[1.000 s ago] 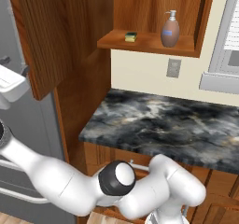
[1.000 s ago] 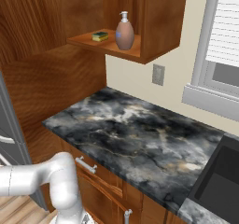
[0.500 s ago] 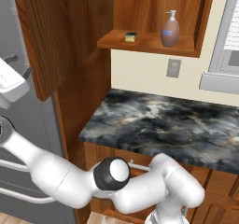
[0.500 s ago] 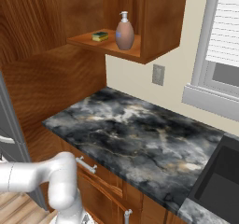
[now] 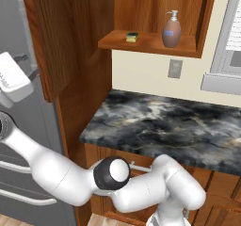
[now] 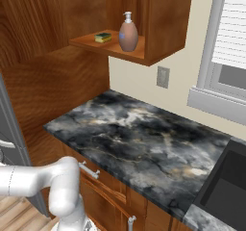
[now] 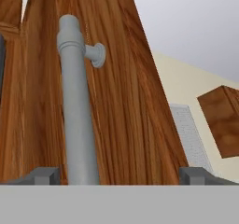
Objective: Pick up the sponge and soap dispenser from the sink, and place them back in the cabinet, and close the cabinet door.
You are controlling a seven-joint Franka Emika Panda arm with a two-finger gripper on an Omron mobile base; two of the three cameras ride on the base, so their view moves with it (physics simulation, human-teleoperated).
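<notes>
Since a second ago my arm has swung further left along the open cabinet door (image 5: 66, 36). My gripper (image 7: 121, 174) has its jaws wide apart, the door's grey bar handle (image 7: 77, 106) rising between them, not gripped. Beyond, on the cabinet (image 6: 166, 23) shelf, the sponge (image 5: 132, 36) lies just beside the soap dispenser (image 5: 172, 30). Far right, the sink (image 6: 226, 186).

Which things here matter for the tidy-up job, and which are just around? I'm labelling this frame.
Job:
soap dispenser on the cabinet shelf
sponge beside it
cabinet door, open
door handle, between the open pincer tips
sink

Around:
marble counter
wall outlet
window
refrigerator
</notes>
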